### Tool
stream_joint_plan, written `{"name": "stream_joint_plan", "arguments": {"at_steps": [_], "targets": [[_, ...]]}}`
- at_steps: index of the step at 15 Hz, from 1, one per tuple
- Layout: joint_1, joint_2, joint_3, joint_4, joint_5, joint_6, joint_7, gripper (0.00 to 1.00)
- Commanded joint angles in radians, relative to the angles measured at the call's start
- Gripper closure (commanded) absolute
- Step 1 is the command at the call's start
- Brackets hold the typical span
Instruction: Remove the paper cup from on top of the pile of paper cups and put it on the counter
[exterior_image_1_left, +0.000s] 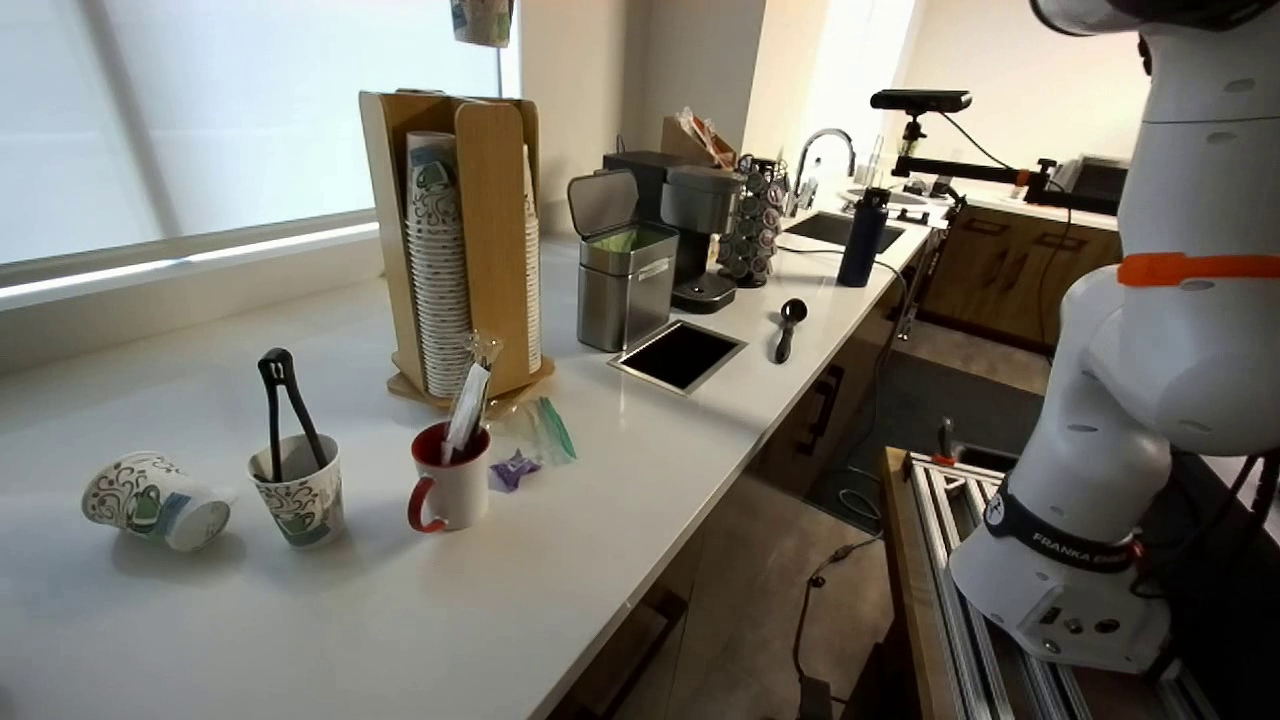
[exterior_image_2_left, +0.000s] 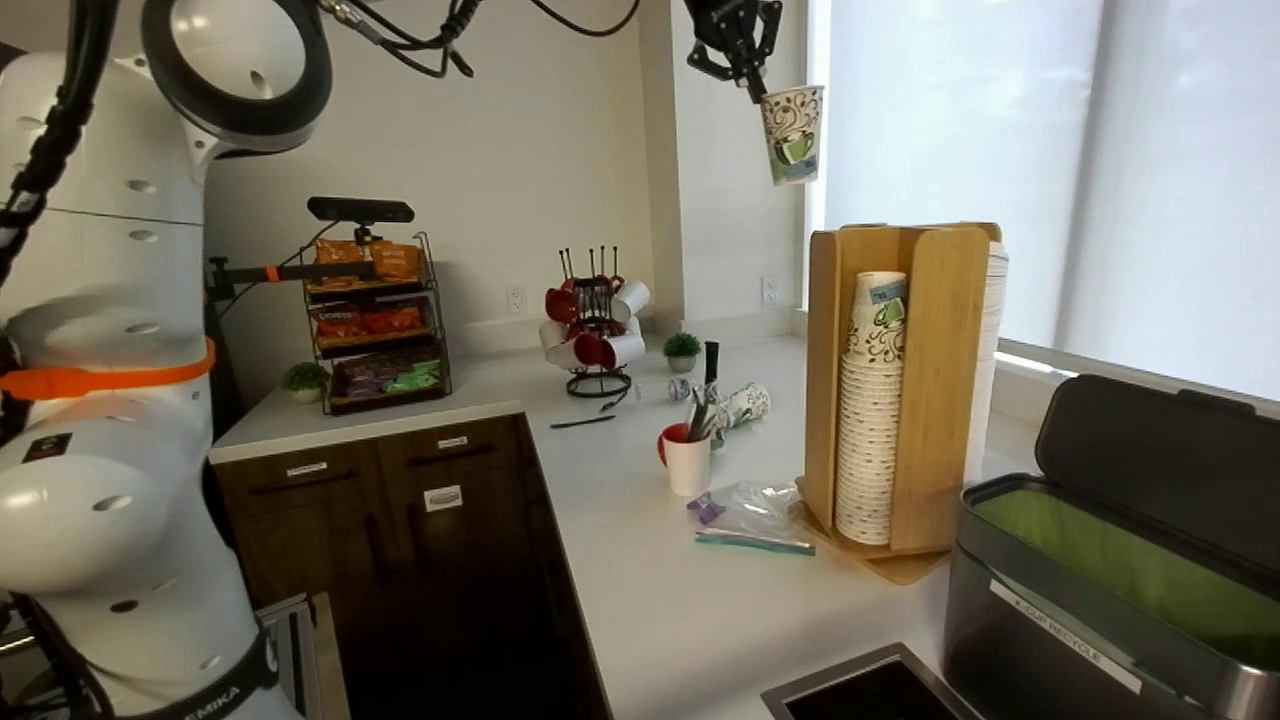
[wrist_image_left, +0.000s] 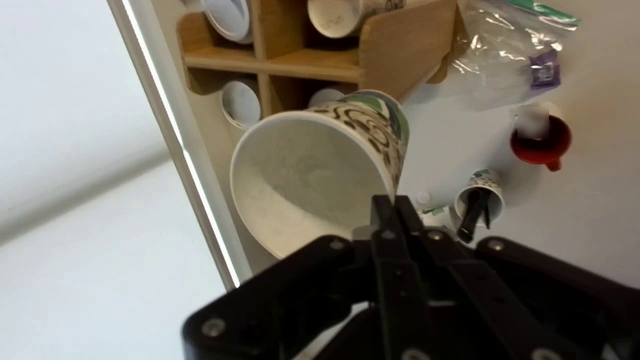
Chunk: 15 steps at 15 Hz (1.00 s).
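"While just the lower part of the cup (exterior_image_1_left: 482, 25) shows in an exterior view, what stands around it?"

"The rack (exterior_image_1_left: 492, 240) is below on the table (exterior_image_1_left: 420, 620), the bag (exterior_image_1_left: 540, 430) and mug (exterior_image_1_left: 465, 498) crowding its front, then an upright cup (exterior_image_1_left: 310, 510) and a lying cup (exterior_image_1_left: 145, 500)."

"Holding what?"

"The mug, wrapped things (exterior_image_1_left: 465, 410); the upright cup, tongs (exterior_image_1_left: 273, 420); the rack, the pile (exterior_image_1_left: 442, 290), bases up."

"How does the cup point, in an exterior view?"

"Mouth up, long axis nearly vertical, in the air apart from the rack and green-lined bin (exterior_image_2_left: 1000, 640)."

"And from the wrist?"

"The end effector (wrist_image_left: 393, 201) pinches the cup's rim; the mouth faces the camera."
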Motion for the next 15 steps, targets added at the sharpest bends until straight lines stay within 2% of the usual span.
{"name": "stream_joint_plan", "arguments": {"at_steps": [1, 3, 4, 8, 11, 15], "targets": [[0.004, -0.133, 0.035, -0.202, 0.099, -0.056, -0.068, 0.99], [-0.006, -0.149, 0.04, -0.244, 0.177, -0.093, -0.11, 0.99], [0.008, -0.098, 0.038, -0.15, 0.109, -0.073, -0.058, 0.96], [0.004, -0.115, 0.039, -0.205, 0.147, -0.076, -0.086, 0.96], [0.065, -0.082, 0.089, -0.221, 0.036, -0.13, -0.119, 0.99], [0.144, -0.039, 0.173, -0.291, 0.023, -0.129, -0.134, 0.99]]}}
